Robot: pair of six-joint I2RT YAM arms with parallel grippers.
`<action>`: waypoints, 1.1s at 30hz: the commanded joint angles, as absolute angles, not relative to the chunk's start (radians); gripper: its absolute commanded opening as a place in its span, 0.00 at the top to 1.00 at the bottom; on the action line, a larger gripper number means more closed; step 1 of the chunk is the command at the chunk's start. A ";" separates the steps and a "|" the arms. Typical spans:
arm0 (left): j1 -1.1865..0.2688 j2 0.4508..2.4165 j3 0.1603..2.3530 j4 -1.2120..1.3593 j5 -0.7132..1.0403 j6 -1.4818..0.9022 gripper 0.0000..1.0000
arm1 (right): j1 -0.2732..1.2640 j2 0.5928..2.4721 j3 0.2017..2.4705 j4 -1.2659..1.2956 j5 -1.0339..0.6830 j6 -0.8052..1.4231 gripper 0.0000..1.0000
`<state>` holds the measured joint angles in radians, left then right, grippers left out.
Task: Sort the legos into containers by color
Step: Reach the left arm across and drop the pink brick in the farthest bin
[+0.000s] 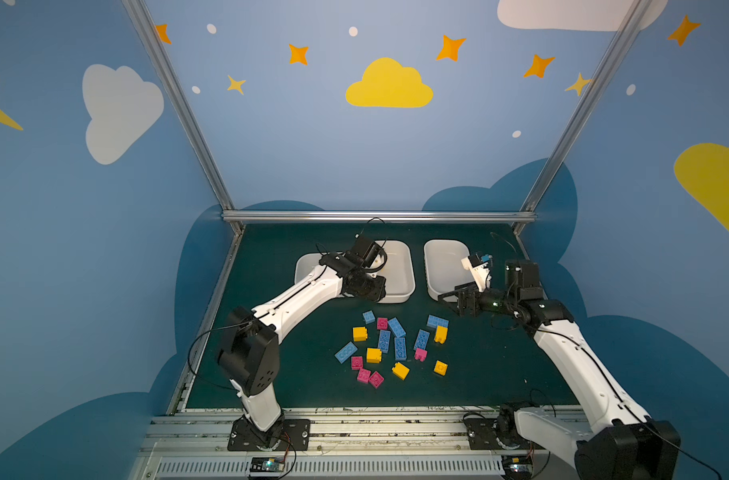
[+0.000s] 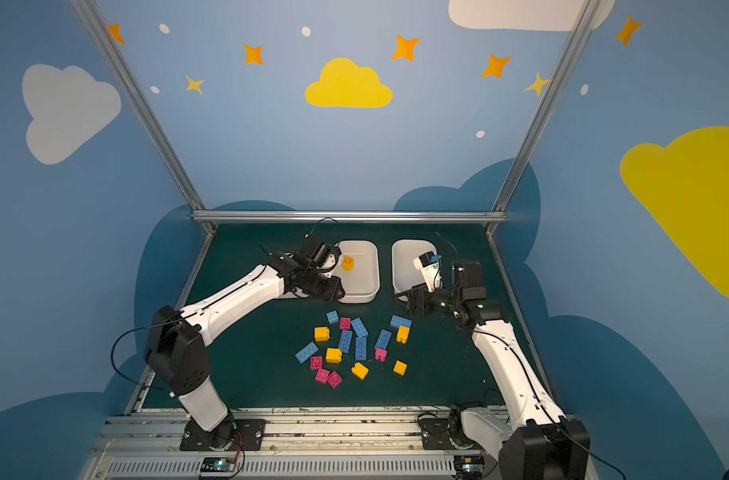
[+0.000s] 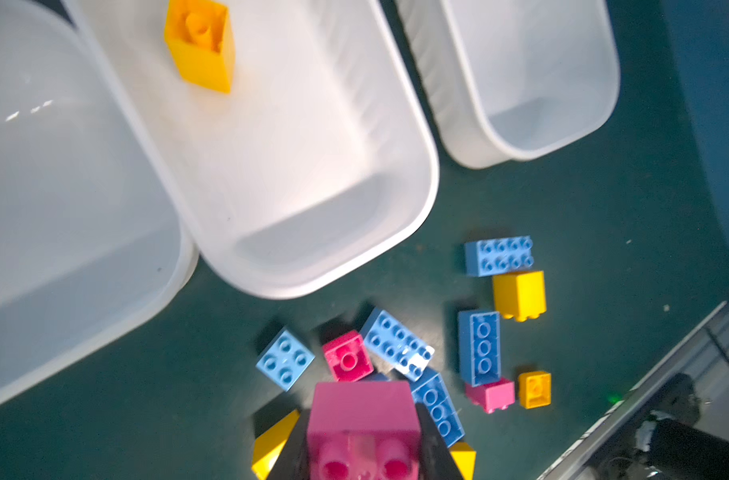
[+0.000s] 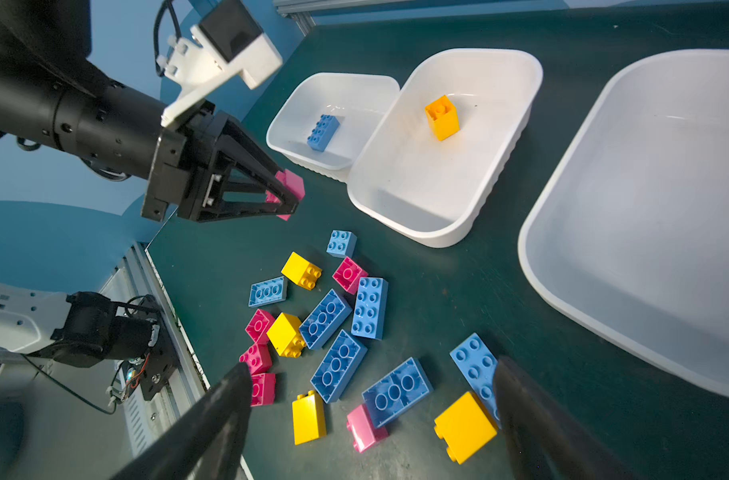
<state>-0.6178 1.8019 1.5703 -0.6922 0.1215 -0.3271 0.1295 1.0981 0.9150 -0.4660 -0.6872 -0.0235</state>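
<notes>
Pink brick (image 3: 363,415) clamped tight in the left gripper (image 4: 286,192), trays (image 4: 437,244) just ahead of it! And the right gripper (image 4: 371,365) hangs spread wide above the loose legos (image 4: 369,307) on the desk (image 4: 458,299), gripping nothing: blue, yellow, pink mixed.

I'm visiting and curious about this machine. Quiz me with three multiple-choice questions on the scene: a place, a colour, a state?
1. The yellow-orange brick in a tray lies in: A the middle tray; B the right tray; C the left tray.
2. The left gripper holds a brick that is: A blue; B yellow; C pink.
3. The right gripper is: A shut on a brick; B open, empty; C shut on a rim.
Answers: 1 A, seen in a top view; 2 C, pink brick between its jaws; 3 B, fingers wide apart.
</notes>
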 commanded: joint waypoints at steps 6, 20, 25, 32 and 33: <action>-0.659 2.113 1.920 -0.563 0.164 -0.390 0.73 | -0.003 1.115 0.963 -0.442 -0.681 0.042 0.11; -0.698 2.511 2.387 -0.364 0.122 -0.474 0.72 | -0.052 1.188 1.011 -0.399 -0.618 0.066 0.11; -0.707 2.632 2.546 -0.407 0.102 -0.483 0.72 | -0.052 1.201 1.006 -0.393 -0.613 0.058 0.11; -0.708 2.697 2.560 -0.312 0.003 -0.443 0.71 | -0.052 1.210 1.003 -0.386 -0.616 0.057 0.11; -0.712 2.705 2.567 -0.303 -0.007 -0.435 0.71 | -0.052 1.210 1.002 -0.387 -0.618 0.056 0.11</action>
<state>-0.7090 2.6785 2.5381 -0.3595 0.0448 -0.4625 -0.0490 1.2045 0.9836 -0.4011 -0.6144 0.0563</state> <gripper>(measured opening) 0.322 0.891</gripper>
